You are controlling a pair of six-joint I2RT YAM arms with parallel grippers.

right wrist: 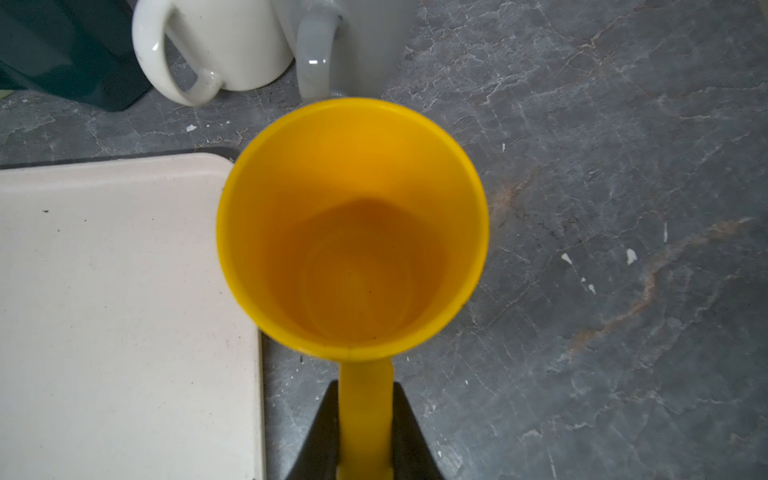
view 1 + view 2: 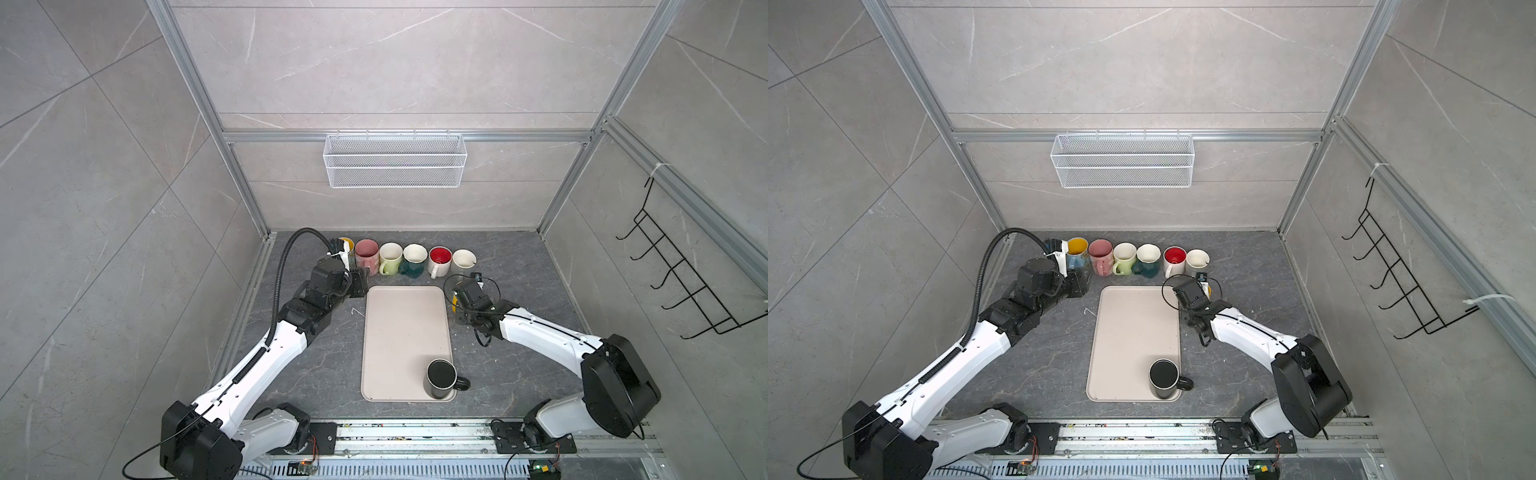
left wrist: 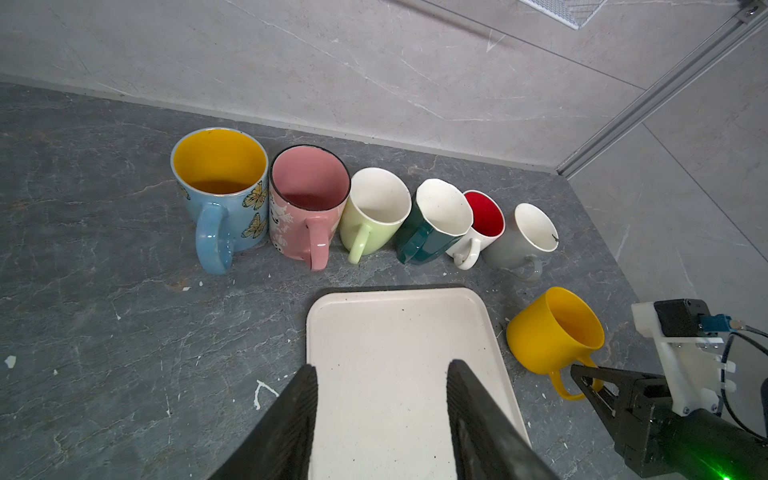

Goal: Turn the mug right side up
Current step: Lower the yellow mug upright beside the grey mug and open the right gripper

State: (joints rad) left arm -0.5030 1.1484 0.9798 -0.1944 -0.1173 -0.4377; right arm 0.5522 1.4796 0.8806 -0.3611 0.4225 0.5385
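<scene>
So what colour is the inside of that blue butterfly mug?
Yellow. The blue butterfly mug shows its inside best in the left wrist view.

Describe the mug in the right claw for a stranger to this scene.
Find the beige tray mid-table. Beside its far right corner, before the row's grey mug, is the yellow mug. It alone is yellow inside and out, handle in the right claw.
</scene>
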